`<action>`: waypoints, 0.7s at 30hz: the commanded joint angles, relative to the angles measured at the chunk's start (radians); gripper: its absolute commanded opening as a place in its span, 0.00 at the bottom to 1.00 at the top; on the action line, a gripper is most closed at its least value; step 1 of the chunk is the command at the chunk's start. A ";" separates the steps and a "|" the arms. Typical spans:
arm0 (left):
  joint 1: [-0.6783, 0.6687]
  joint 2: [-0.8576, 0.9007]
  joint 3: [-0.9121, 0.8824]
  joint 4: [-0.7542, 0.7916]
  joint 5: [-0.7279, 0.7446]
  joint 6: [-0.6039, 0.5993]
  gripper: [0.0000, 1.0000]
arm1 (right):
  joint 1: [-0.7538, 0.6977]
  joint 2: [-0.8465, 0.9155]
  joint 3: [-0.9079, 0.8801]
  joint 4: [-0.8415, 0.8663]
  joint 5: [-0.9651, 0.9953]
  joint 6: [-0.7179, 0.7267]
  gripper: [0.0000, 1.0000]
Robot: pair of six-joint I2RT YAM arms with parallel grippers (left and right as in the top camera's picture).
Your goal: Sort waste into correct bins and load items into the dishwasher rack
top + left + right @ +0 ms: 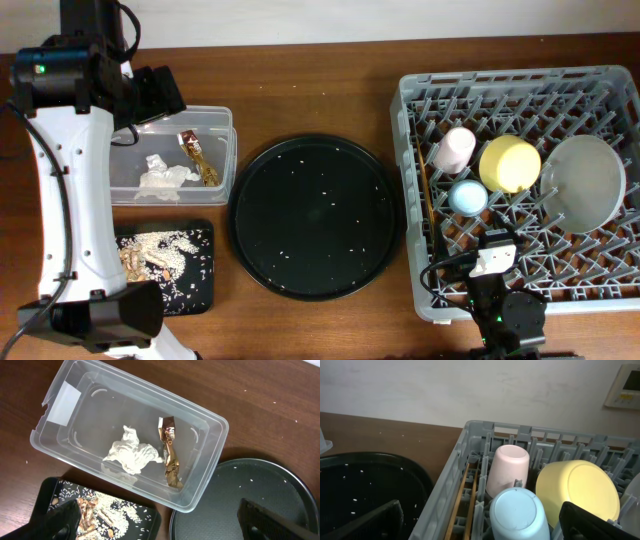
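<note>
The clear container [228, 118] holds the crumpled white tissue [165, 176] and the brown-and-gold wrapper [198, 156]; both also show in the left wrist view, tissue [131, 454] and wrapper [171, 455]. The small black tray [203, 290] carries food scraps [150, 256]. The dishwasher rack [500, 80] holds the pink cup [455, 150], blue cup [467, 197], yellow bowl [510, 165], grey-white plate [585, 185] and chopsticks [430, 195]. My left gripper [165, 522] is open and empty above the container's far side. My right gripper [485, 525] is open and empty over the rack's front, the blue cup [520, 512] between its fingers.
A large round black tray [315, 215] with scattered rice grains lies between the bins and the rack. The left arm's white body runs along the table's left side. The right arm's wrist is over the rack's front edge.
</note>
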 commanded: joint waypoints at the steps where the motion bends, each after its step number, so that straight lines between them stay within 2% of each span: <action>1: 0.003 0.002 0.000 -0.001 -0.011 -0.007 1.00 | 0.009 -0.010 -0.007 -0.003 -0.010 0.005 0.98; 9: 0.002 0.002 0.000 -0.001 -0.011 -0.007 1.00 | 0.009 -0.010 -0.007 -0.003 -0.010 0.005 0.98; 12: 0.002 -0.109 -0.001 -0.001 -0.011 -0.007 1.00 | 0.009 -0.010 -0.007 -0.003 -0.010 0.005 0.98; 15: 0.000 -0.356 -0.047 -0.001 -0.010 -0.007 1.00 | 0.009 -0.010 -0.007 -0.003 -0.010 0.005 0.98; 17: -0.001 -0.530 -0.149 0.000 -0.005 -0.007 1.00 | 0.009 -0.010 -0.007 -0.003 -0.010 0.005 0.98; 21: -0.010 -0.977 -0.608 0.146 0.037 -0.064 1.00 | 0.009 -0.010 -0.007 -0.003 -0.010 0.005 0.98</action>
